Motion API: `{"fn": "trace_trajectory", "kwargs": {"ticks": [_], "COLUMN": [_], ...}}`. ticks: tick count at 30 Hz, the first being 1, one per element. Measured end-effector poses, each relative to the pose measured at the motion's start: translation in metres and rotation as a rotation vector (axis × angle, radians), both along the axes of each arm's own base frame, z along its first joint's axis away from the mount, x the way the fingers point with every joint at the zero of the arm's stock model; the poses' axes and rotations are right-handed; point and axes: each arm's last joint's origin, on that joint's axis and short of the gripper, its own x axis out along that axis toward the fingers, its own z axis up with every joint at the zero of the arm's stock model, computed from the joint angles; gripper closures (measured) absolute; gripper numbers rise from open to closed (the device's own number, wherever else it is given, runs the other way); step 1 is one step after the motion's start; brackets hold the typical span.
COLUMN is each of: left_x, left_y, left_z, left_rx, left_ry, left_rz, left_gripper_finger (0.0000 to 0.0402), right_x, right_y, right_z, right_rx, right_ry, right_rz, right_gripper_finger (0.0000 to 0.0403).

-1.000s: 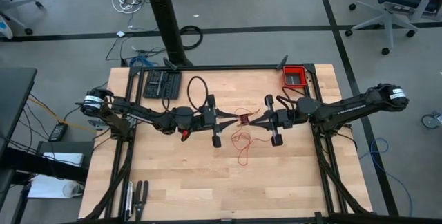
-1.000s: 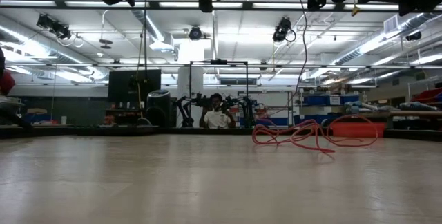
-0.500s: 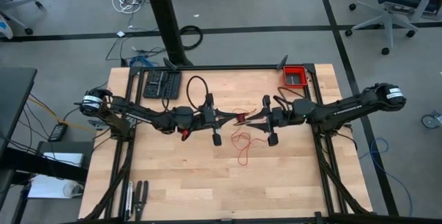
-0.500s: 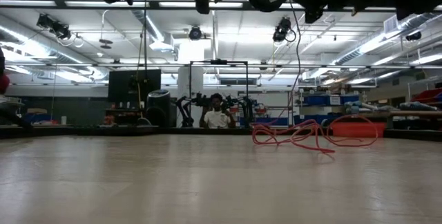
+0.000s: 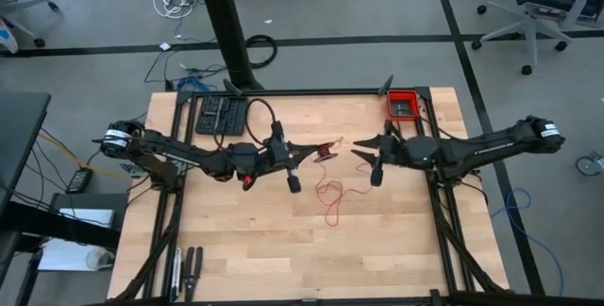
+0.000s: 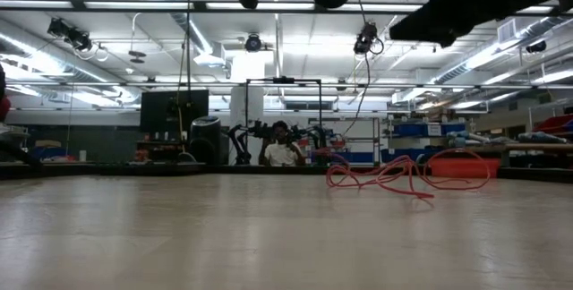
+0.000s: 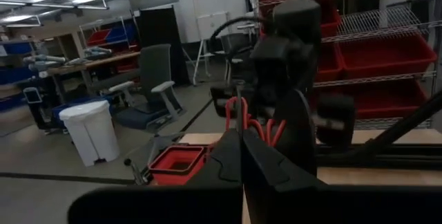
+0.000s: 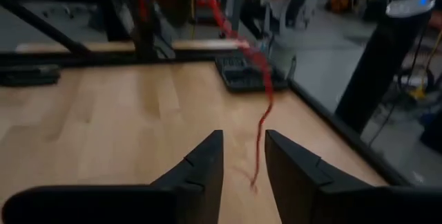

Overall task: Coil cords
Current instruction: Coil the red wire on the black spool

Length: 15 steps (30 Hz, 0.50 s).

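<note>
A thin, bright red string-like cord [image 5: 330,191] lies partly on the pale wooden table [image 5: 236,240] and partly in the air: its upper end is gathered into a small red bundle at the tips of the left gripper [image 5: 321,149], whose dark fingers are pressed together and pinching it — the left wrist view shows red loops [image 7: 243,117] standing up just past the closed fingertips. From that bundle the cord drops to the table and runs in loose wavy loops toward the near side of the table, ending in a small curl. In the low view the same cord [image 6: 394,178] shows as a low tangle resting on the tabletop. The right gripper [image 5: 360,146] hovers near the bundle, apart from it — its two dark fingers [image 8: 200,165] are spread with a clear gap, and the strand [image 8: 259,79] hangs beyond them untouched. A red rectangular bin [image 5: 403,106] sits at the table's far right corner.
</note>
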Motion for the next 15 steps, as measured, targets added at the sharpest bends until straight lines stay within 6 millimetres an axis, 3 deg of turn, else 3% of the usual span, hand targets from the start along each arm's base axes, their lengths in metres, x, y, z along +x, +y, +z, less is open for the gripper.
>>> {"fn": "trace_trajectory", "kwargs": {"ticks": [9, 15], "left_x": [0.0, 0.0], "left_y": [0.0, -0.001], "left_z": [0.003, 0.003], "left_rx": [-0.006, -0.009], "left_ry": [-0.034, -0.037], "left_rz": [-0.016, -0.018], "left_gripper_finger": [0.0401, 0.0401], "right_x": [0.024, 0.038], "right_y": [-0.012, -0.015], "right_z": [-0.023, -0.035], "right_rx": [0.027, 0.021], "right_ry": [0.08, 0.108], "right_rz": [-0.08, -0.038], "right_gripper_finger": [0.0293, 0.0292]}}
